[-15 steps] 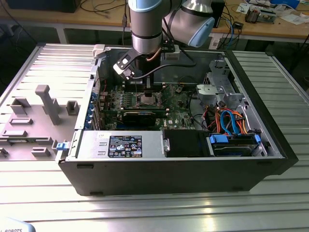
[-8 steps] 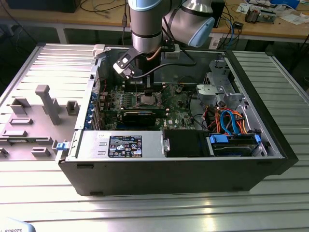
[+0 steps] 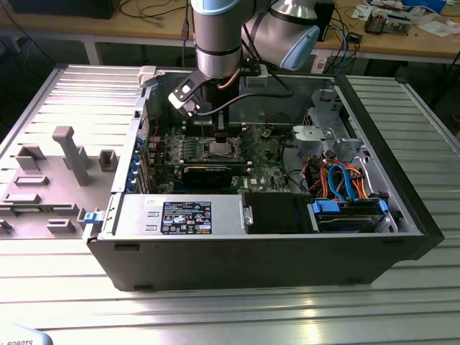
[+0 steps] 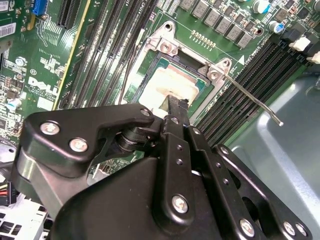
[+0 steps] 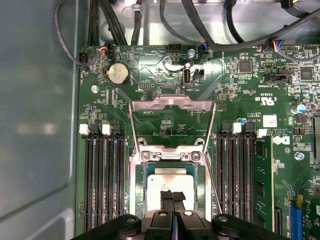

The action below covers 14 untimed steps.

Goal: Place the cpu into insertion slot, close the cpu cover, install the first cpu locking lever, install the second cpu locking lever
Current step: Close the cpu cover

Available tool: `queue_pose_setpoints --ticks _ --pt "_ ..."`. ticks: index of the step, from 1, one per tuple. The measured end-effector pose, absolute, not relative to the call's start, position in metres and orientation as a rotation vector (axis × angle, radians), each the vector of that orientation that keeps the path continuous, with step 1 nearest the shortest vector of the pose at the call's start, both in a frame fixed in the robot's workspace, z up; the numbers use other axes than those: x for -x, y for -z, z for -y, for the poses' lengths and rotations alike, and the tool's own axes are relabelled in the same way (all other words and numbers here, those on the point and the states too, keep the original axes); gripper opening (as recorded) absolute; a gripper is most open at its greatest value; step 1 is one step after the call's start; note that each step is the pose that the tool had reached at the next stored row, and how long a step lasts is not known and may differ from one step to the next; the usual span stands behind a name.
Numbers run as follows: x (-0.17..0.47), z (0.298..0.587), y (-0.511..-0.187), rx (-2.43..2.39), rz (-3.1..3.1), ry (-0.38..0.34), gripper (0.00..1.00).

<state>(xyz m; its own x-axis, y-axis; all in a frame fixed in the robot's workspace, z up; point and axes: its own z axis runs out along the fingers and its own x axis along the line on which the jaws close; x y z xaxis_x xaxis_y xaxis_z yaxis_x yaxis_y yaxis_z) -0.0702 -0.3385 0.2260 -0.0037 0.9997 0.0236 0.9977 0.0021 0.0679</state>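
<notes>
The cpu (image 5: 170, 181), a small square chip with a pale smeared metal top, lies flat in the socket on the green motherboard (image 5: 240, 90); it is also in the second wrist view (image 4: 167, 85) and the exterior view (image 3: 218, 149). My gripper (image 5: 173, 196) hovers just above the chip's near edge, its two black fingers pressed together with nothing between them. The cpu cover (image 5: 172, 102), a silvery frame with a square window, is swung back open beyond the socket. One thin wire locking lever (image 4: 255, 102) sticks out unlatched beside the socket.
Black memory slots (image 5: 102, 185) flank the socket on both sides. Cables (image 5: 200, 30) run along the case wall behind the board. A drive cage with orange and blue cables (image 3: 345, 183) fills the case's side at the exterior view's right. A grey fixture tray (image 3: 57, 172) lies outside the case.
</notes>
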Motion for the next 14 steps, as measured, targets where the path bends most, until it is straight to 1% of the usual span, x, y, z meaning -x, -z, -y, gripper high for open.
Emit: queue_pose_setpoints --ticks 14 --pt "0.0702 0.3385 -0.2287 -2.195 -2.201 -0.101 0.11"
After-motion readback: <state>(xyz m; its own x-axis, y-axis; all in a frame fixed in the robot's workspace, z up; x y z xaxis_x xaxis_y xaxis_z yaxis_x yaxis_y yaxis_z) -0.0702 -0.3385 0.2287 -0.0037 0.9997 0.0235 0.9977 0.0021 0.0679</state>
